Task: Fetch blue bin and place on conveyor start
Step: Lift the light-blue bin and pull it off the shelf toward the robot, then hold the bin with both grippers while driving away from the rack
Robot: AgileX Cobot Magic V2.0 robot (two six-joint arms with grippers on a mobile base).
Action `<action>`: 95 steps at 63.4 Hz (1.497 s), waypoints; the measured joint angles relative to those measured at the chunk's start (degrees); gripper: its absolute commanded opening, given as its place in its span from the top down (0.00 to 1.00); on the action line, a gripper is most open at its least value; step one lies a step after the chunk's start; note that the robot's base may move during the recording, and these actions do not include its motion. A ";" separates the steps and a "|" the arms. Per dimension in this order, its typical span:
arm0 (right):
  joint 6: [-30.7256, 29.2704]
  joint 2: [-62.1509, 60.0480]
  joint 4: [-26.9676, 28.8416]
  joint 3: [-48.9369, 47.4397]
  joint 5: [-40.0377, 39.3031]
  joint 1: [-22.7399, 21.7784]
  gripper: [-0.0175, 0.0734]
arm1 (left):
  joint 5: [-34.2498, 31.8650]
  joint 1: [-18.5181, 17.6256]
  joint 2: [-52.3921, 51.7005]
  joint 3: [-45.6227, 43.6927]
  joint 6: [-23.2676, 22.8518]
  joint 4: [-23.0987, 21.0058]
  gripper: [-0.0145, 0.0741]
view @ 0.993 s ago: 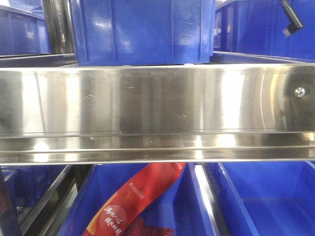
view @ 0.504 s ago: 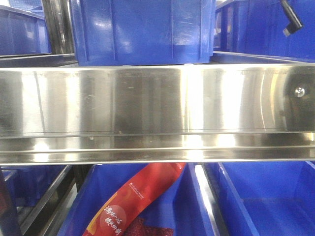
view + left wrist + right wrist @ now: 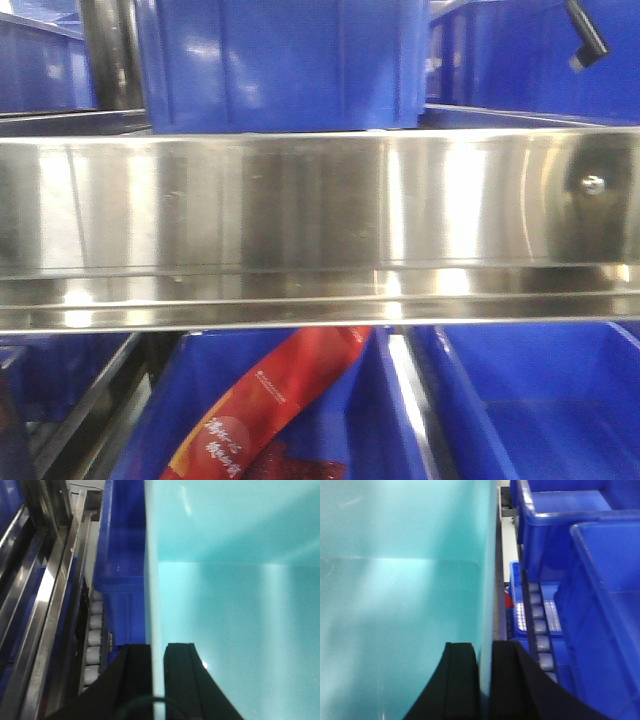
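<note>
Turquoise plastic of the blue bin (image 3: 235,580) fills both wrist views. The left gripper (image 3: 158,662) is clamped over its left wall, one finger inside and one outside, and the right gripper (image 3: 483,660) pinches the right wall likewise. Dark blue bins (image 3: 580,555) and grey rollers (image 3: 92,647) lie just beside it. A steel shelf (image 3: 300,220) spans the front view.
</note>
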 measured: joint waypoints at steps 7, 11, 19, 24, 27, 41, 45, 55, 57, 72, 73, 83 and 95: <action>0.00 0.00 -0.12 0.00 0.11 0.00 0.99 | 0.00 0.00 0.00 0.00 0.00 0.00 0.96; 0.00 0.00 -0.23 0.00 0.11 0.00 0.99 | 0.00 0.00 0.00 0.00 0.00 0.00 0.96; 0.00 0.00 -0.27 -0.05 0.00 0.00 0.99 | 0.00 0.00 0.00 0.00 0.00 0.00 0.96; 0.00 0.00 -0.62 -0.05 -0.62 0.00 0.99 | 0.00 0.00 0.00 0.00 0.00 0.00 0.96; 0.00 0.00 -0.75 -0.05 -0.99 0.00 0.99 | -0.04 0.00 0.00 0.00 0.00 0.00 0.96; 0.00 0.00 -1.09 -0.05 -1.46 0.00 0.99 | -0.35 0.00 0.00 0.00 0.00 0.11 0.96; 0.00 0.00 -1.09 -0.05 -1.57 0.00 0.99 | -0.35 0.00 0.00 0.00 0.00 0.11 0.96; 0.00 0.00 -1.33 -0.05 -1.57 0.00 0.99 | -0.38 0.00 0.00 0.00 0.00 0.11 0.96; 0.00 0.00 -1.33 -0.05 -1.57 0.00 0.99 | -0.48 0.00 0.00 0.00 0.00 0.01 0.96; 0.00 0.00 -1.58 -0.05 -1.57 0.00 0.99 | -0.81 0.00 0.00 0.00 0.00 0.01 0.96; 0.00 0.00 -1.58 -0.05 -1.57 0.00 0.99 | -0.81 0.00 0.00 0.00 0.00 0.01 0.96; 0.00 0.00 -1.58 -0.05 -1.57 0.00 0.99 | -0.81 0.00 0.00 0.00 0.00 0.01 0.96; 0.00 0.00 -1.58 -0.05 -1.57 0.00 0.99 | -0.81 0.00 0.00 0.00 0.00 0.01 0.96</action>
